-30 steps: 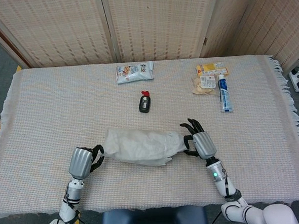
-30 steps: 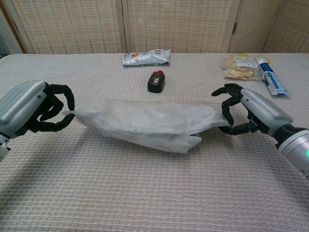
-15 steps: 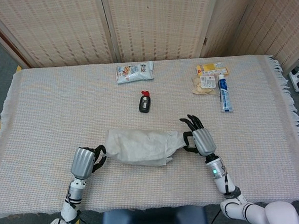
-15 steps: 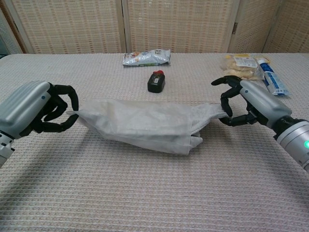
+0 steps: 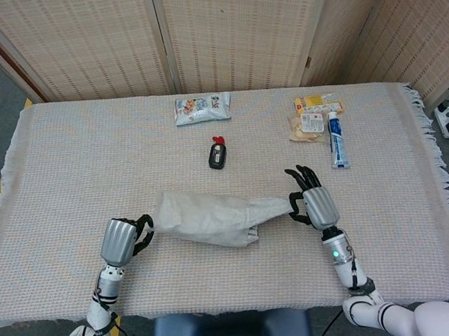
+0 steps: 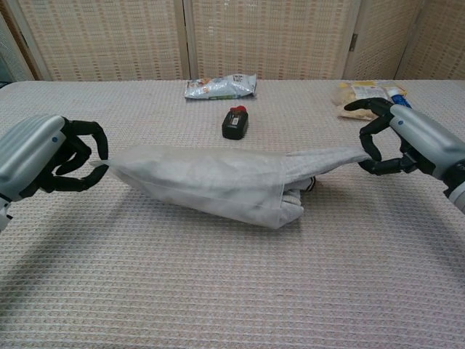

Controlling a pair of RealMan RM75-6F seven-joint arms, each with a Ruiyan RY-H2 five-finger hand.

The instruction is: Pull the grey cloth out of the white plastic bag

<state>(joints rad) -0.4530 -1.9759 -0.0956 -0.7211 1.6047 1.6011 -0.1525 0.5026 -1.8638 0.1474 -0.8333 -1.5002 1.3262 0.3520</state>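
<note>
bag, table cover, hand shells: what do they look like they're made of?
White plastic bag: thin translucent film, matte; it creases and is stretched taut between both hands.
Table cover: woven textile, probably cotton; waffle weave, fringe at the edge in the head view.
Left hand and right hand: smooth silver shells, metal or painted plastic; black fingers, material unclear.

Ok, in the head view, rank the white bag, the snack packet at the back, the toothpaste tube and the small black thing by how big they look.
Largest to smallest:
white plastic bag
snack packet
toothpaste tube, narrower than the packet, though similar in length
small black object
</note>
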